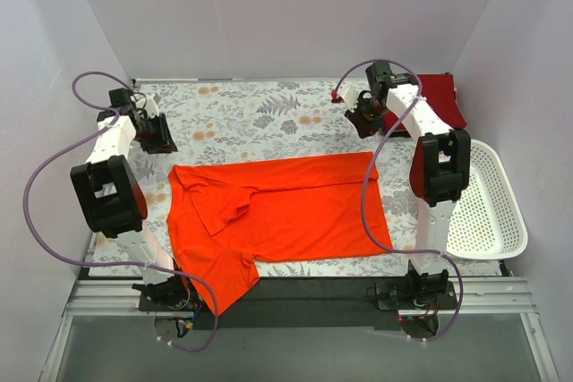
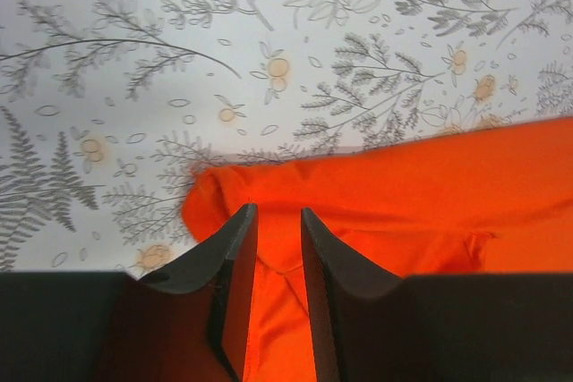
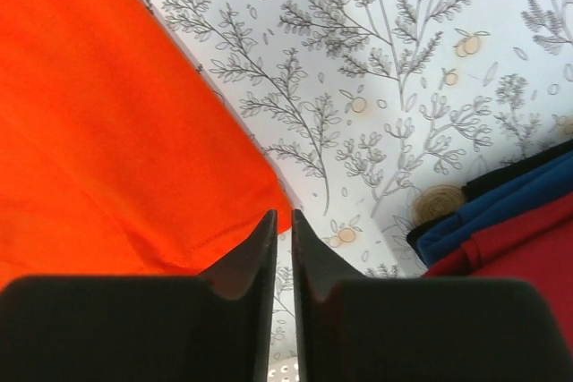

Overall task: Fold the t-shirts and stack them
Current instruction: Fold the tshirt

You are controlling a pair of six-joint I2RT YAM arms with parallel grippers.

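Orange-red short-sleeved cotton t-shirt [image 1: 295, 207] lies spread in the middle of the grey floral-patterned cloth [image 1: 260, 118]. Its long axis runs left to right, with collar and sleeves to the left and hem to the right. One sleeve trails off the near edge by the left arm's base.

The coming fold looks to turn on the shirt's far edge, and both arms sit just beyond it. The left claw [image 2: 278, 239] hangs over the far left shoulder corner. Its fingers are parted a little, with fabric showing below the gap and, as far as I can judge, nothing pinched. The right claw [image 3: 280, 239] hangs just off the far right hem corner, drawn almost together and empty, with bare cloth showing in the slit. Each arm is nearer its own corner, so a two-armed pull of the far edge toward the near side seems the natural move.

There are four shirts:
- the spread orange-red one;
- one darker crimson folded t-shirt [image 1: 443, 96] at the far right;
- one blue t-shirt [image 3: 501, 207] touching it, seen only from the right wrist;
- one black folded t-shirt against the blue one.

One white perforated plastic basket [image 1: 501, 221] stands at the right.
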